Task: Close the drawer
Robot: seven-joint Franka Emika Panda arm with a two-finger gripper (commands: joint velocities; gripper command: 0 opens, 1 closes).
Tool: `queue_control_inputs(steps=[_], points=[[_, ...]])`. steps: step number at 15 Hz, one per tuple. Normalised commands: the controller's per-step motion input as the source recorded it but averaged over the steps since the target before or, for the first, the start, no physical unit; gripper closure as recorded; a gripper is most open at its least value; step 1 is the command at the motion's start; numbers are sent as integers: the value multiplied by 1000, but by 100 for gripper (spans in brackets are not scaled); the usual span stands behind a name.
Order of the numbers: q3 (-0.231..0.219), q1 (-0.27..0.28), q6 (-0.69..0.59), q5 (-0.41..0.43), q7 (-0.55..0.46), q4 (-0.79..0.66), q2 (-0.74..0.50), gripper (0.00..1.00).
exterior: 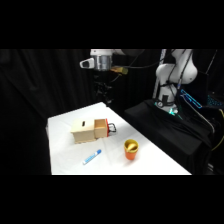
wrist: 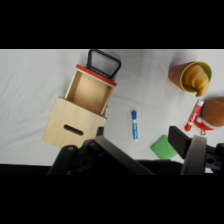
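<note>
The pale tan wooden box [exterior: 84, 132] with a slot in its top stands on the white table [exterior: 65, 165]. Its orange-brown drawer [exterior: 101, 128] is pulled out to the right, the black loop handle [exterior: 112, 128] at its end. In the wrist view the box [wrist: 74, 128] lies below left, with the drawer [wrist: 89, 91] standing open and bare inside, and the handle [wrist: 104, 62] at the top. My gripper [exterior: 104, 92] hangs high above the table's far end, well apart from the drawer. Its two fingers [wrist: 111, 150] rise from the bottom, and the gripper [wrist: 147, 150] is open, holding nothing.
An orange cup [exterior: 131, 149] with a yellow inside stands right of the drawer, also in the wrist view [wrist: 189, 77]. A blue marker [exterior: 92, 157] lies in front of the box. The wrist view adds a green block [wrist: 162, 146], a red-and-white marker [wrist: 194, 115] and a brown round thing [wrist: 215, 112].
</note>
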Motion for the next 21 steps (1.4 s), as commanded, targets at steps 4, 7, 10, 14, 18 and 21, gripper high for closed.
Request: queue_control_inputs(steps=[4, 7, 10, 14, 18, 21], points=[[12, -21, 77, -19, 81, -102, -59, 0], [2, -44, 213, -52, 195, -274, -158, 0], [3, -45, 262, -42, 246, -346, -194, 0], [20, -36, 376, -62, 289, -395, -183, 0], [22, -47, 437, -38, 312, -362, -131, 0], [32, -49, 429, -46, 296, -278, -44, 0]])
